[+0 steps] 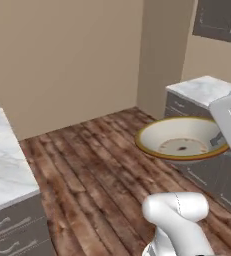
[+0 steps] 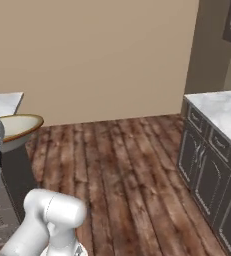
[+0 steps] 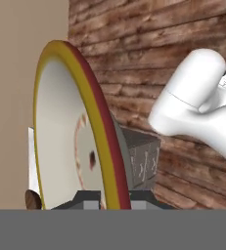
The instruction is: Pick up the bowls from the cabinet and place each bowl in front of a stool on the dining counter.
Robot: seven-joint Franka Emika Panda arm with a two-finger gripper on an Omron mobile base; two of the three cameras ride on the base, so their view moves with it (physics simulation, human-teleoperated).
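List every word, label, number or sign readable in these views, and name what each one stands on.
None: no readable text in any view.
The cream bowl carries only a tan-gold rim and a brownish inner ring, no lettering.
The marble counters and dark cabinet fronts are unmarked.

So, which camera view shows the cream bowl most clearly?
The left base view: the cream bowl appears nearly whole there, with its gold rim and brownish inner ring, carried above the wood floor. The right base view shows part of it at the left edge. The hand view shows it edge-on, its rim between the shut gripper fingers.
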